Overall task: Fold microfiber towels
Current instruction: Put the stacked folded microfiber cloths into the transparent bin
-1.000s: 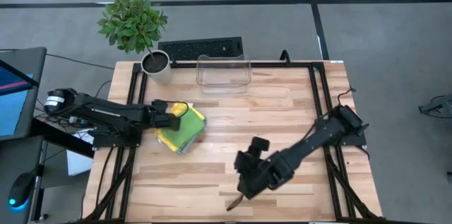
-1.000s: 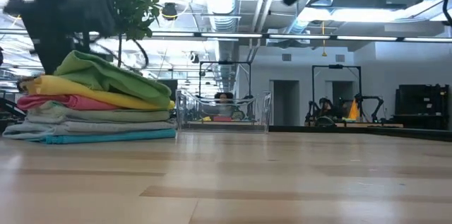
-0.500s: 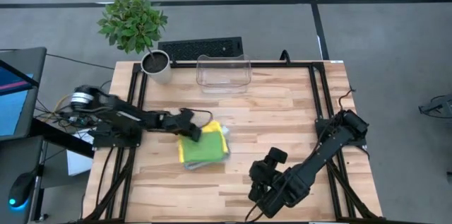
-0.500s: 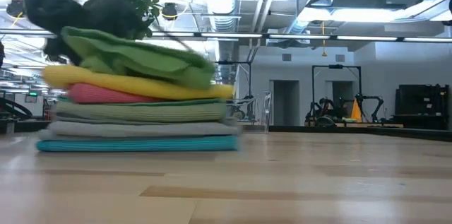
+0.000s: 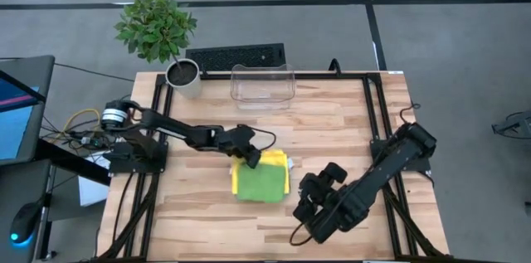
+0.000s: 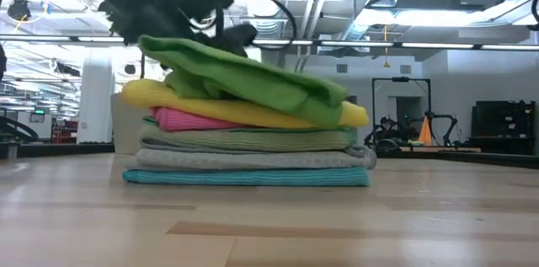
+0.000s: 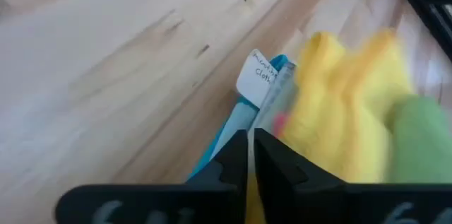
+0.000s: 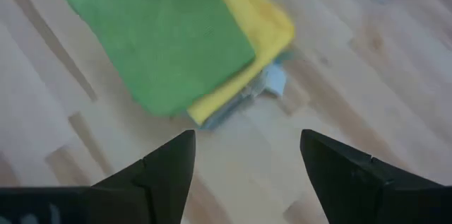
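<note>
Lying mid-table, the towels (image 5: 260, 177) form a folded stack: lime green on top, then yellow, pink, pale green, grey and teal at the bottom. A white tag (image 7: 259, 77) bears handwriting, perhaps "Cloth". The left gripper (image 5: 249, 158) touches the stack's back edge, fingers together. The right gripper (image 5: 309, 211) hovers near, fingers apart.

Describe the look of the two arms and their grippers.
Both arms are dark, jointed and slim. The left arm has a silver-ringed joint near its base, with yellow and orange cables there. The left gripper has flat black fingers; the right gripper has broad black wedge-shaped ones. The right arm looks bulkier.
</note>
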